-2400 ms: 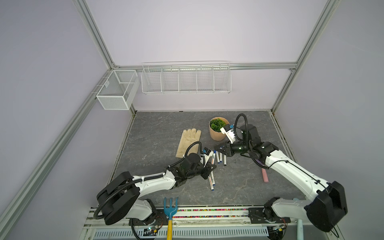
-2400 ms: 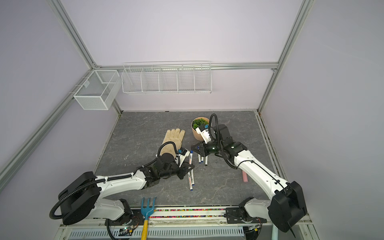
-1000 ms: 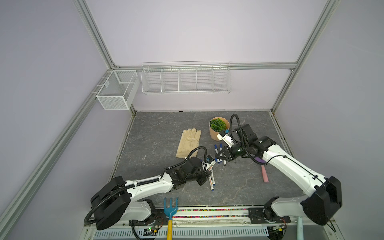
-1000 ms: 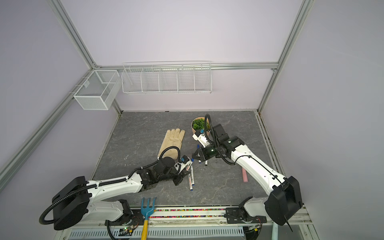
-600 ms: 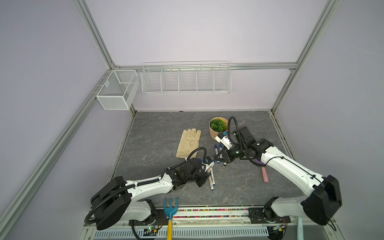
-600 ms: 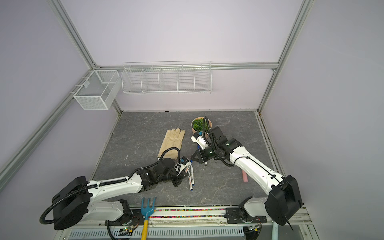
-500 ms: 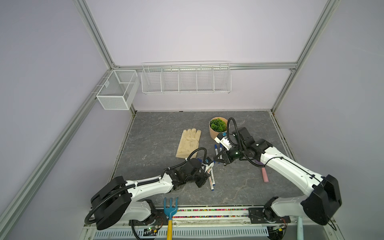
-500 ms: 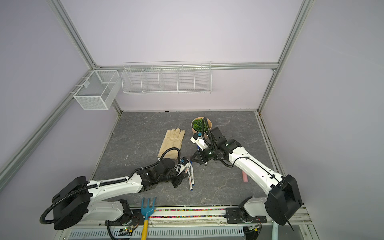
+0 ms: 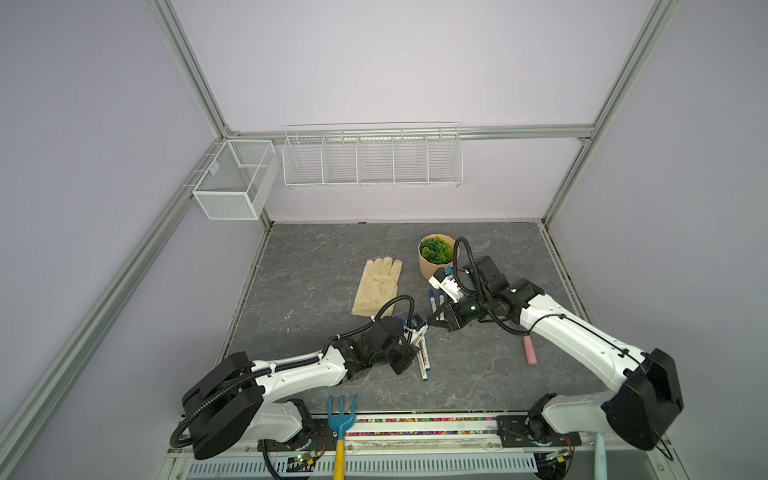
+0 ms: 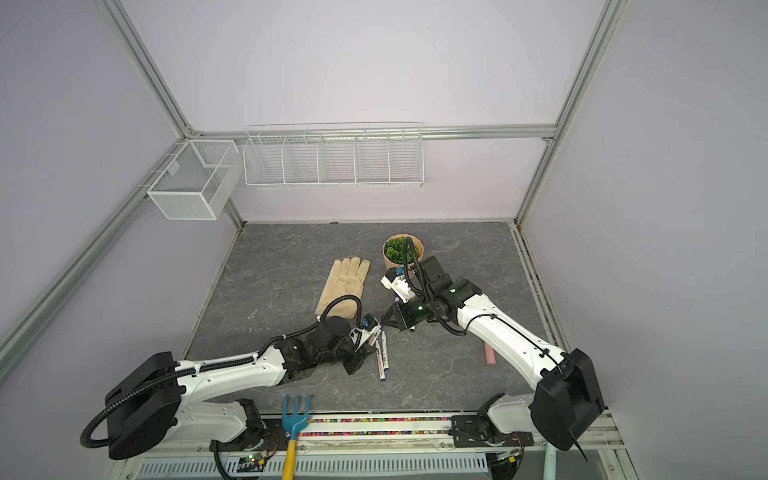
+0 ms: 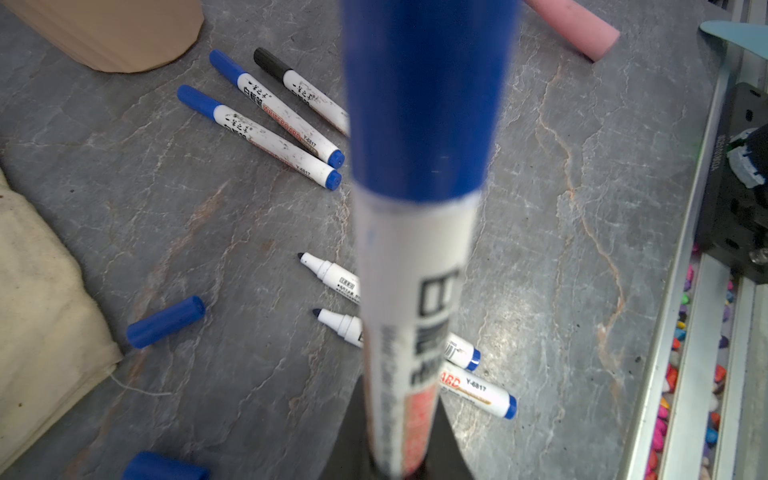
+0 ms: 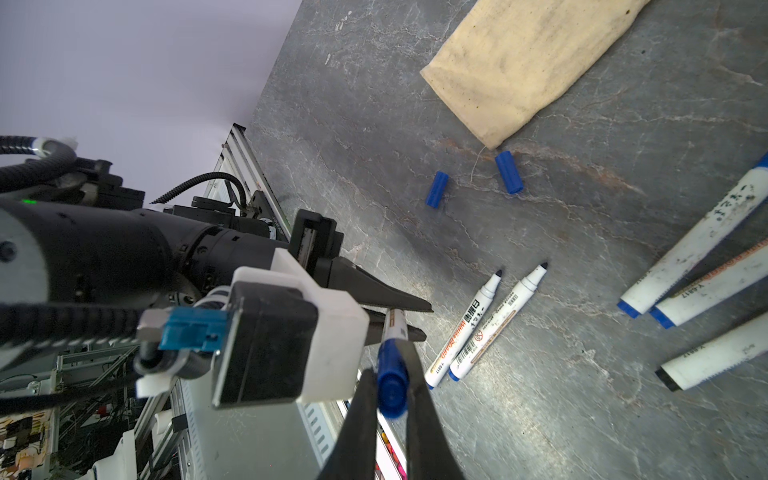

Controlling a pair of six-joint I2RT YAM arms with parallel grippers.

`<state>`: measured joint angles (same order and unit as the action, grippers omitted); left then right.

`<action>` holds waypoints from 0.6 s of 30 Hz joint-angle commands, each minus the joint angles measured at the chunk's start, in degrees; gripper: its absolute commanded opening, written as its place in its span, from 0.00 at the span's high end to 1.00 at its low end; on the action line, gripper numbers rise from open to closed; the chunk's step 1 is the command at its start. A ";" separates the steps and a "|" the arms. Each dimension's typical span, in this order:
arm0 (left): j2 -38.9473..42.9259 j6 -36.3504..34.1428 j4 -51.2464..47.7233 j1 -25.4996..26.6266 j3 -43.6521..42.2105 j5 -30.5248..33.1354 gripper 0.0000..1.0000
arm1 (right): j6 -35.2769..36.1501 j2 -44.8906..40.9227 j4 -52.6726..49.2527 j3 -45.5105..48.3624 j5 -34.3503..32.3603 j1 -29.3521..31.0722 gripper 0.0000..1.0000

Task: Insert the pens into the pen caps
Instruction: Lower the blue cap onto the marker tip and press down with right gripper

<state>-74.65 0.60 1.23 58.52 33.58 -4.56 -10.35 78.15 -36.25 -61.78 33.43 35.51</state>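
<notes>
Field: Right gripper (image 12: pixel 390 388) closes in from the plant pot (image 9: pixel 428 268) side on the left gripper (image 12: pixel 411 322). The two now meet tip to tip just above the grey tabletop (image 9: pixel 332 257), in front of the cream work glove (image 9: pixel 376 286).

Desk: What does each one have?

Field: Both are clamped tight. Left grips the white barrel of a marker pen (image 11: pixel 411 311), and right pinches the blue cap (image 11: pixel 424 104) on that pen's tip. No neck shows between cap and barrel in the left wrist view, so the cap looks home, or very nearly.

Desk: And the tally?

Field: Three capped pens (image 11: pixel 276 110), two blue and one black, lie side by side just beside the pot. With the one in the air, I make it four of six. Two uncapped pens (image 11: pixel 328 272) lie together on the tabletop just beside the left gripper, tips bare. Two loose blue caps (image 11: pixel 166 321) sit apart from them, close to the glove's cuff.

Desk: So what is left?

Field: By my reading, seat this cap for certain and set the pen down. Then come two more pairings, each bare pen with a loose blue cap.
</notes>
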 commanded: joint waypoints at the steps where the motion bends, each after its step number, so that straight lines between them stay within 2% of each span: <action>1: 4.07 1.16 26.56 -0.87 5.97 2.06 1.00 | -1.11 3.69 -12.47 3.69 6.70 3.88 0.93; 6: 3.14 6.31 33.80 -1.13 5.45 0.72 1.00 | -2.73 4.02 -8.88 4.44 2.80 3.42 0.93; 10: 0.40 9.41 34.92 -1.21 5.53 -1.52 1.00 | -4.73 1.72 -4.55 4.15 -2.02 1.85 0.92; 12: -0.94 10.88 35.75 -1.22 4.81 -2.63 1.00 | -5.08 -1.04 -2.53 3.70 -4.39 1.10 0.84; 14: -2.27 12.46 37.27 -1.21 3.64 -3.07 1.00 | -6.16 -4.19 0.23 3.60 -7.51 0.53 0.69; 15: -2.90 12.95 37.98 -1.14 3.14 -3.32 1.00 | -6.67 -5.37 1.47 3.67 -8.91 0.29 0.65; 18: -4.79 14.89 40.66 -1.18 1.79 -4.12 1.00 | -8.24 -8.18 5.52 4.34 -11.29 0.24 0.63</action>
<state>-78.22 12.32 27.24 57.45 34.68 -7.01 -16.67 71.99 -31.09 -58.89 26.22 35.62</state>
